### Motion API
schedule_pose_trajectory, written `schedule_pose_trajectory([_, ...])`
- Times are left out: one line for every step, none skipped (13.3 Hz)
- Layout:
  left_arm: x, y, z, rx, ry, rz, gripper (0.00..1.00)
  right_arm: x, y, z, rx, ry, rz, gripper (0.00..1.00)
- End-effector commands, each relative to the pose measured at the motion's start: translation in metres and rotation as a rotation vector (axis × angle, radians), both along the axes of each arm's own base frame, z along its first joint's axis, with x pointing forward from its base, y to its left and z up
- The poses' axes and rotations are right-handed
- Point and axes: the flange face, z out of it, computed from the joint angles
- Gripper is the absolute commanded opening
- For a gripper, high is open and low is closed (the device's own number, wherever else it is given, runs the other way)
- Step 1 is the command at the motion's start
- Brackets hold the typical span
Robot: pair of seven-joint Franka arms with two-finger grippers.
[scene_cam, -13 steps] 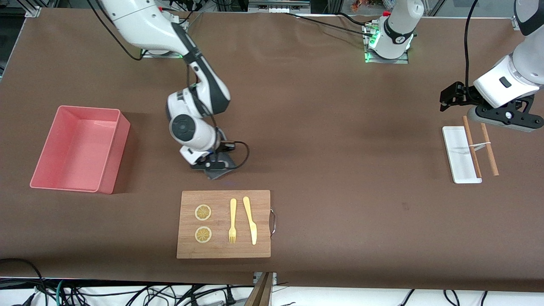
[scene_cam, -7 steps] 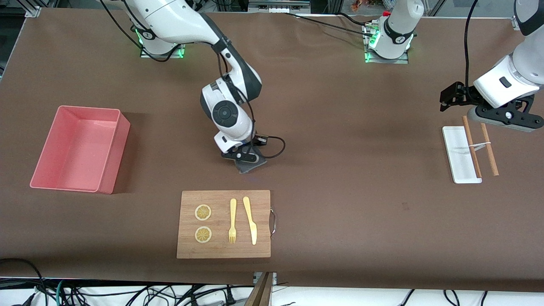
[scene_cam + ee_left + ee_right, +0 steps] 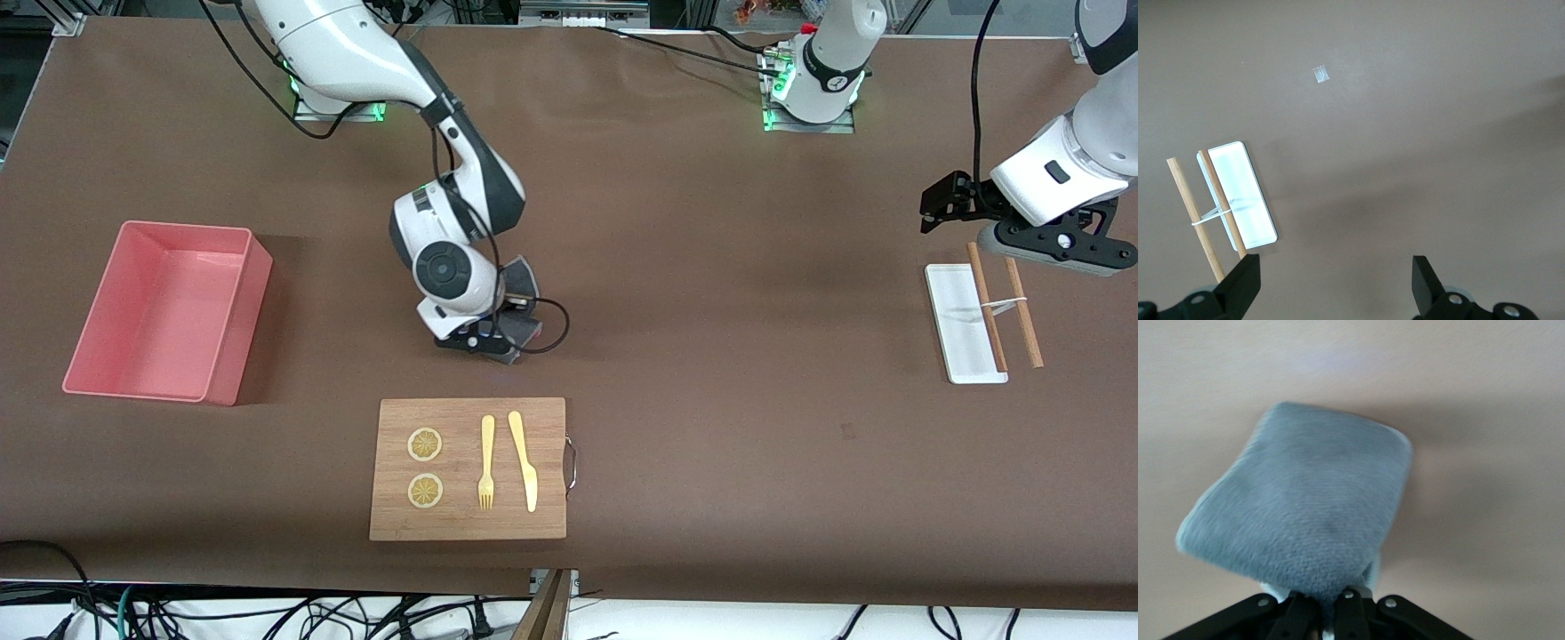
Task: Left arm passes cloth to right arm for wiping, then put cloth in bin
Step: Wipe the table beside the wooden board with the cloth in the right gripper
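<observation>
We are seeing the brown surface (image 3: 711, 356) carrying the pink bin (image 3: 169, 307) at the right arm's end, holding nothing. The wooden board (image 3: 468, 469), nearer the front camera, is bearing two lemon slices, a fork and a knife. The small white tray (image 3: 958, 324) is sitting at the left arm's end with two sticks lying across its edge. The right end effector (image 3: 1325, 603) is holding the cloth (image 3: 1301, 520) clear of the surface just above the board; the wrist is hiding most of the cloth in the front view. The left end effector (image 3: 1331, 287) is waiting with fingers spread above the tray.
</observation>
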Motion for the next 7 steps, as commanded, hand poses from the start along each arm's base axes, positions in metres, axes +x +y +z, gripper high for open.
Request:
schedule_pose_trajectory([-0.002,-0.001,0.002,-0.008,-0.011,0.008,1.00,0.006,-0.042,-0.004,-0.011,0.009,0.089,0.00])
schedule_pose_trajectory([-0.002,-0.002,0.002,-0.008,-0.011,0.007,1.00,0.007,-0.060,-0.007,-0.014,0.010,0.122,0.00])
schedule_pose_trajectory([-0.002,-0.001,0.002,-0.008,-0.011,0.008,1.00,0.010,-0.084,-0.009,-0.016,0.005,0.154,0.00])
schedule_pose_trajectory([-0.002,-0.002,0.002,-0.008,-0.011,0.007,1.00,0.011,-0.110,-0.007,-0.009,-0.013,0.197,0.00])
schedule_pose_trajectory([-0.002,-0.002,0.002,-0.008,-0.011,0.007,1.00,0.011,-0.139,-0.011,-0.003,-0.017,0.242,0.00])
schedule_pose_trajectory([-0.002,-0.001,0.002,-0.008,-0.011,0.008,1.00,0.012,-0.168,-0.015,0.009,-0.016,0.289,0.00])
schedule_pose_trajectory([-0.002,-0.002,0.002,-0.008,-0.011,0.007,1.00,0.015,-0.194,-0.015,0.026,-0.023,0.329,0.00])
